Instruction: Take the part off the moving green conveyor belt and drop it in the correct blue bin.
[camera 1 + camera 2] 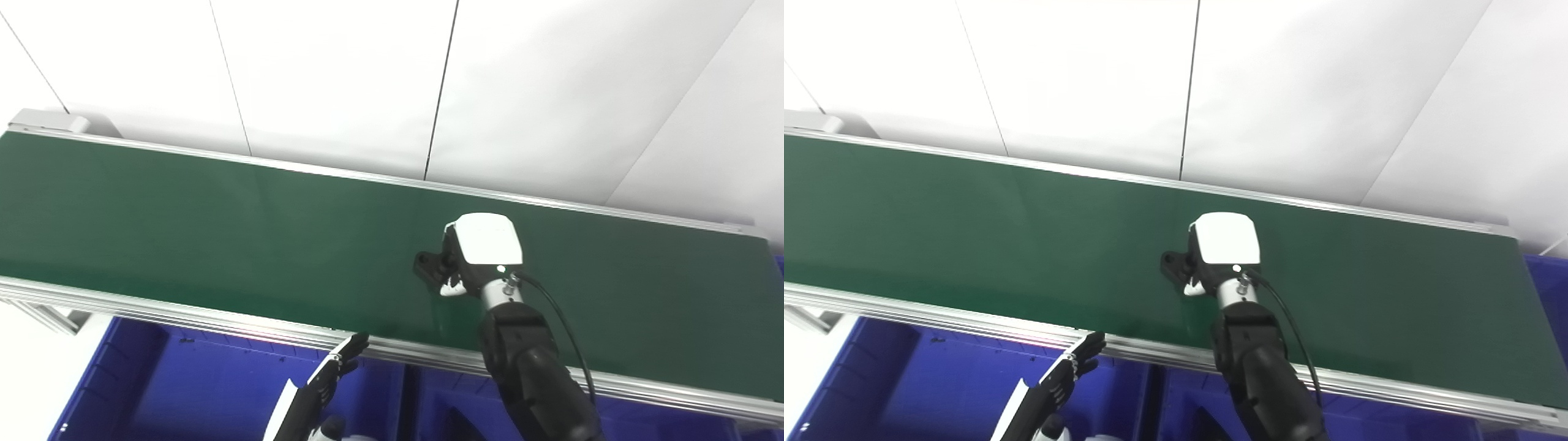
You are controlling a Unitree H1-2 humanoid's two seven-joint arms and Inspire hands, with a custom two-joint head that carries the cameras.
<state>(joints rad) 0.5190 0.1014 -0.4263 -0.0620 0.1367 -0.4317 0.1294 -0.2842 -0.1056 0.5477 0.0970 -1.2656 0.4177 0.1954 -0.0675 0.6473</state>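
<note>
A small black part [429, 264] lies on the green conveyor belt [214, 233], near its middle. My right hand [481, 251], seen from its white back, reaches over the belt and curls down onto the part's right end. A white thumb tip [452, 289] shows just below the part, while the fingers are mostly hidden under the hand. Only the part's left end sticks out [1171, 263]. My left hand [327, 376] hovers low in front of the belt's near rail, fingers stretched out and apart, holding nothing.
Blue bins sit below the belt's near aluminium rail [184, 315]: one at lower left [184, 392], another to its right [438, 404], split by a divider. A further blue bin edge [1549, 282] shows past the belt's right end. White wall panels stand behind.
</note>
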